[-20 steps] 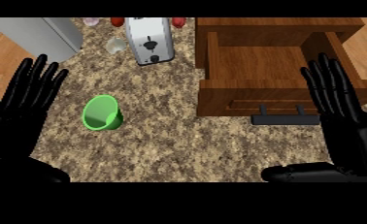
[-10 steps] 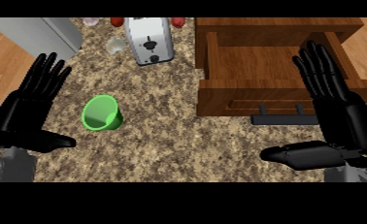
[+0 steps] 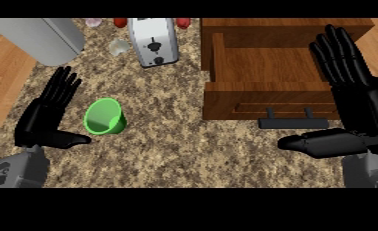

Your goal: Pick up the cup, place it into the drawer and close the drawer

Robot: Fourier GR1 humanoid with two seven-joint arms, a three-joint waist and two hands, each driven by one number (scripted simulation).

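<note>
My left hand (image 3: 42, 119) hung open at about eight o'clock in my view, fingers straight and pointing to twelve, thumb stuck out toward three o'clock. It grasped nothing. The green cup (image 3: 104, 117) stood on the speckled counter (image 3: 184, 147) just beside that thumb, at three o'clock from the palm and apart from the fingers; I could see down into its mouth.

My right hand (image 3: 356, 102) was released as well, with its fingers spread flat and reaching toward twelve over the right end of the wooden drawer (image 3: 264, 95), and its thumb lying out toward nine o'clock below the drawer's front. The drawer stood pulled open at about two o'clock from the cup and well apart from it, with its black handle (image 3: 293, 123) facing me.

At one o'clock from the cup lay a silver toaster (image 3: 153, 40), and at eleven a grey rounded body (image 3: 40, 37) — what it was I could not tell.
</note>
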